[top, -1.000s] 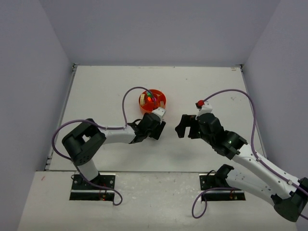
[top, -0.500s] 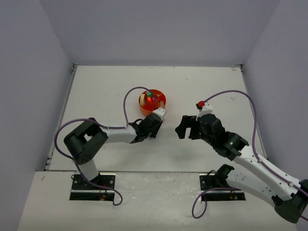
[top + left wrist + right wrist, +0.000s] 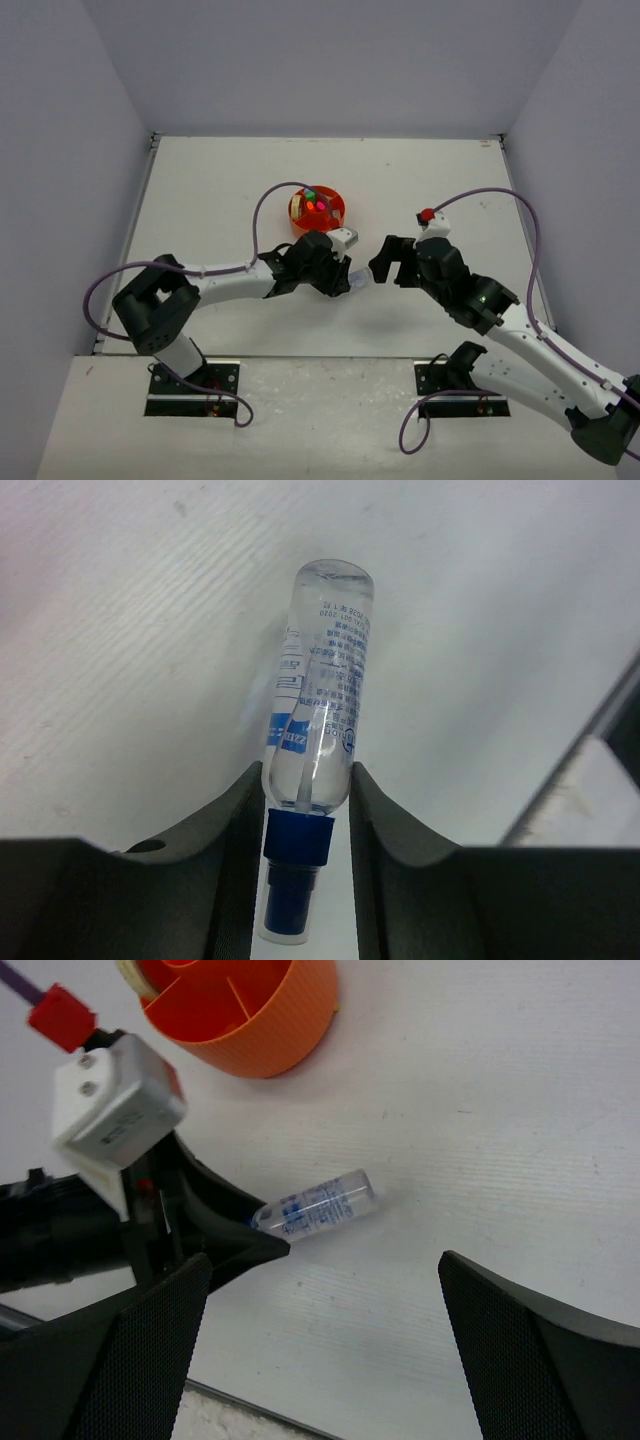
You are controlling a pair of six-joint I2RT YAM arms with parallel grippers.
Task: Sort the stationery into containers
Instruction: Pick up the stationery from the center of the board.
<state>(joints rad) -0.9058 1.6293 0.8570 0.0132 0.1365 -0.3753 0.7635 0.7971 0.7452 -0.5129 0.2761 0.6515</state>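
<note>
Now the left hand (image 3: 305, 775) pinches the clear blue-capped bottle (image 3: 325, 680) near its cap, body jutting ahead. Right hand (image 3: 325, 1260) gapes wide, empty.

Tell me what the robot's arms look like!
The left arm and right arm are white and black with round joints. A thin purple cable loops along each. A small red plug sits by the right wrist. The left tool has smooth dark fingers; the right tool's are mesh-patterned.
</note>
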